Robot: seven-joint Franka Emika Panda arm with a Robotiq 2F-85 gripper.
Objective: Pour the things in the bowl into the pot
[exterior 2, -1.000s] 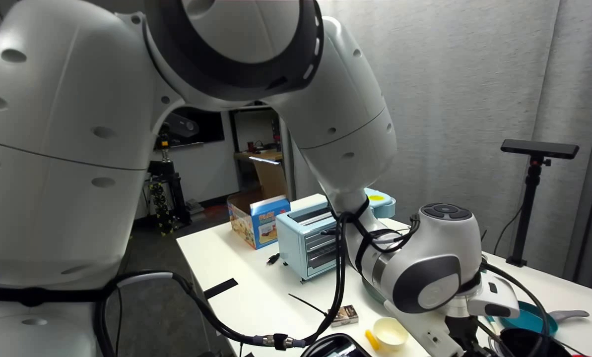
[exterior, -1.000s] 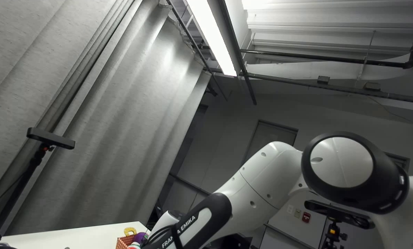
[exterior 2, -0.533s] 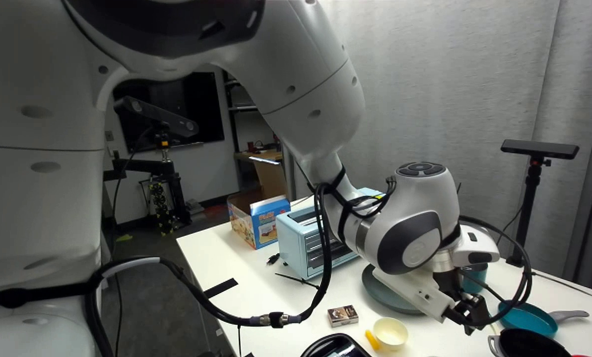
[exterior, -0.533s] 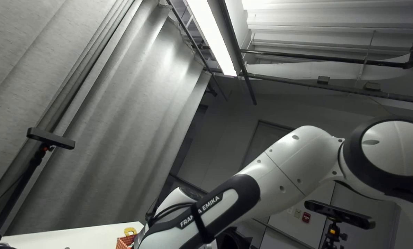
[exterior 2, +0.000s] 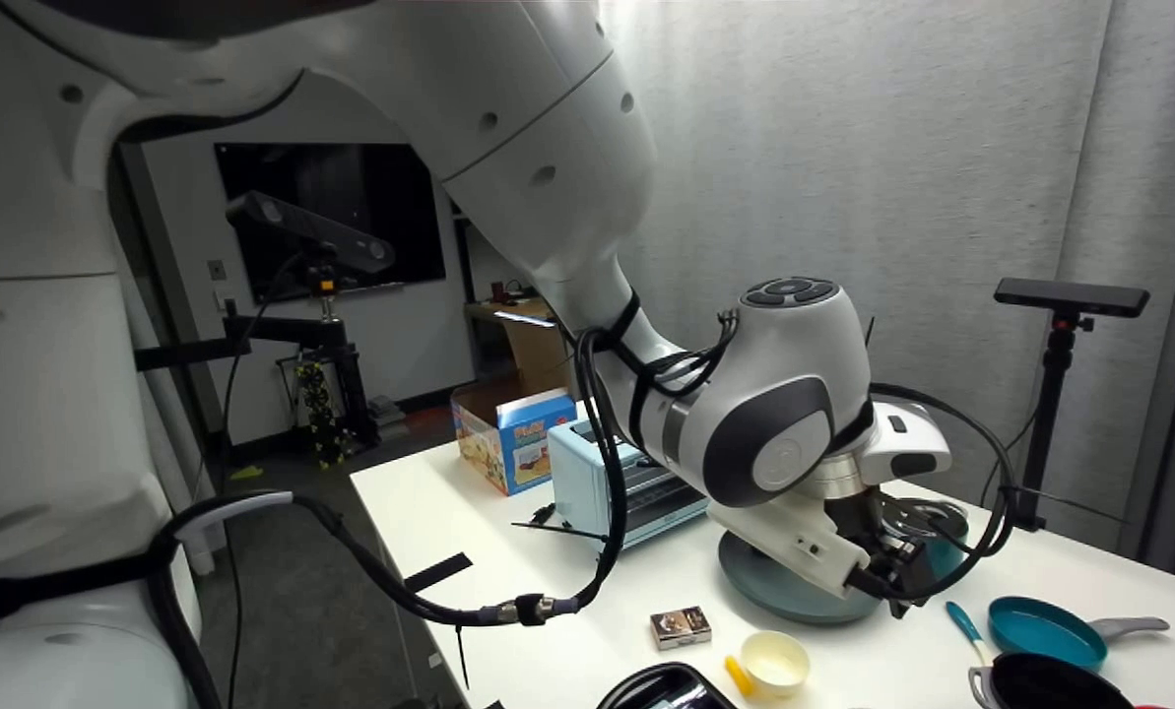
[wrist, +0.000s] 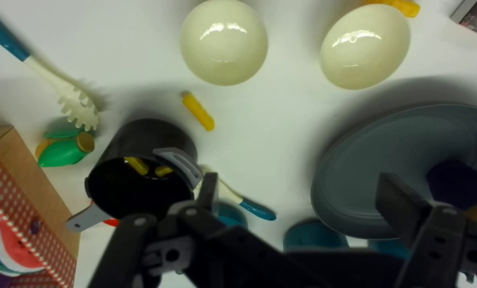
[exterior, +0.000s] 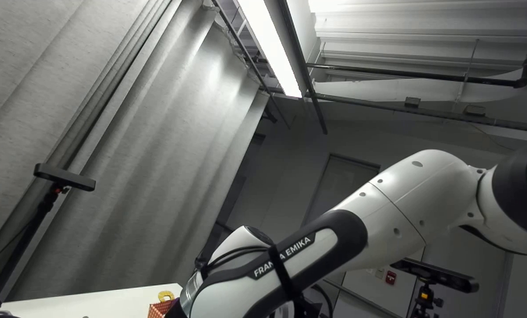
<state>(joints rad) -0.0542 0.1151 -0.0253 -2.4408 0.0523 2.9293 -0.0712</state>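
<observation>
The black pot (wrist: 158, 134) is at the left in the wrist view, with yellow pieces (wrist: 136, 165) inside. It also shows in an exterior view (exterior 2: 1050, 681) at the lower right. Two cream bowls stand at the top of the wrist view, a left bowl (wrist: 224, 42) and a right bowl (wrist: 365, 46); both look empty. One bowl shows in an exterior view (exterior 2: 775, 663). A yellow piece (wrist: 198, 111) lies on the table between pot and left bowl. Another yellow piece (wrist: 400, 7) lies by the right bowl. My gripper (wrist: 298, 182) is open and empty above the table.
A large grey-green pan (wrist: 342, 176) holds a dark purple thing. Teal containers (wrist: 314, 236) stand beside it. A checked basket (wrist: 26, 208) and a toy corn (wrist: 64, 152) are left of the pot. A toaster oven (exterior 2: 587, 483) and teal frying pan (exterior 2: 1045, 630) stand on the table.
My arm has risen and drawn back from the pot. In an exterior view the gripper moved up and left, uncovering the pot, teal pan and utensil. The visible objects stay put.
</observation>
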